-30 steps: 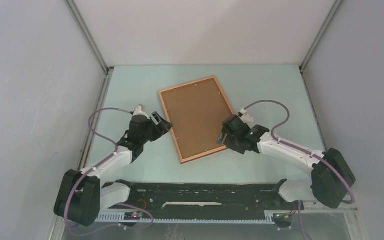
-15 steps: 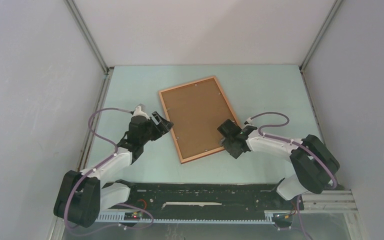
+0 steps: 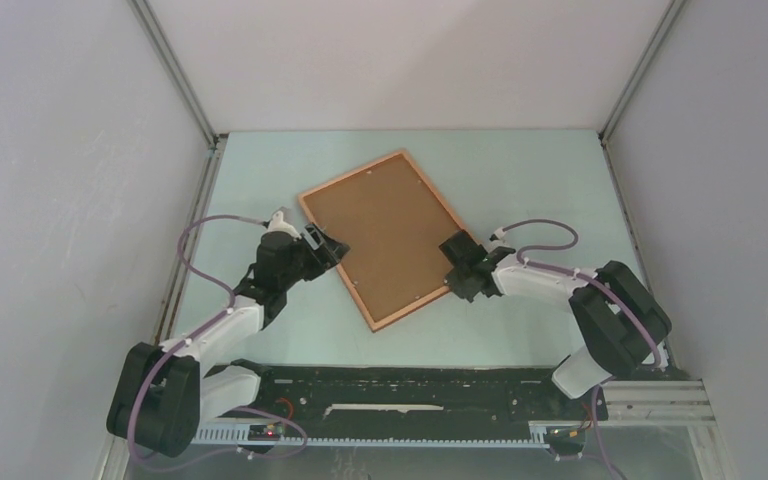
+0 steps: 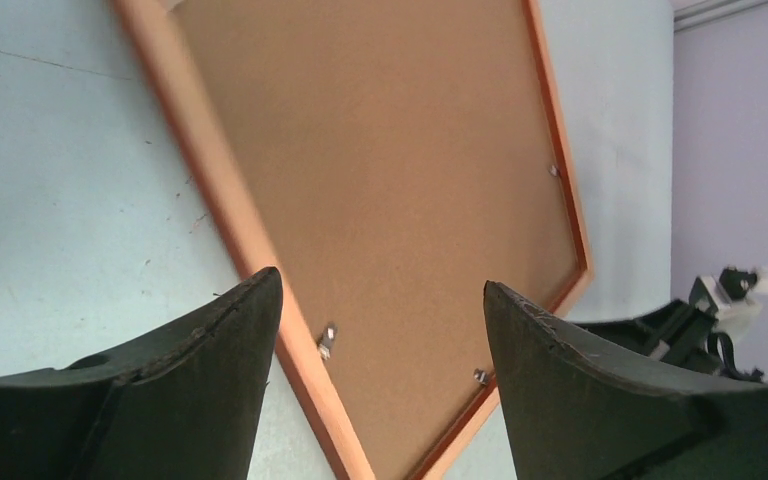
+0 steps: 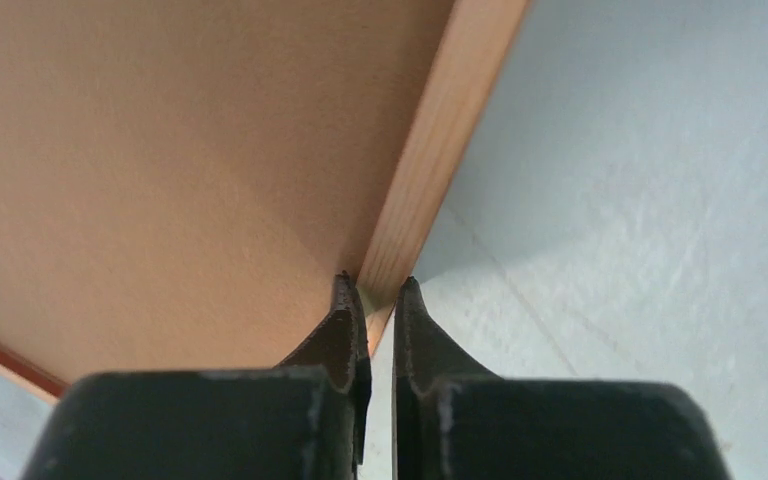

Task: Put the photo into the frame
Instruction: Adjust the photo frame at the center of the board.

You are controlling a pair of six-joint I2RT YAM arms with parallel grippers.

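Observation:
The frame [image 3: 352,174] lies face down and askew on the pale green table, its orange wooden rim around a brown backing board [image 3: 380,235]. My right gripper [image 3: 452,265] is at the near right side, shut beside the frame's rim [image 5: 450,120]. My left gripper [image 3: 331,251] hovers open at the frame's left edge. Between its wide fingers [image 4: 380,278] I see the rim [image 4: 210,190], the board [image 4: 390,150] and small metal tabs [image 4: 327,340]. The photo is out of view.
Grey enclosure walls with metal corner posts [image 3: 175,70] stand on three sides. A black rail [image 3: 400,385] runs along the near edge between the arm bases. Bare table [image 3: 530,180] lies to the right of the frame.
The right gripper dropped to the frame's right rim and shut beside it. The frame's far end swung left. The left arm stayed put, still open.

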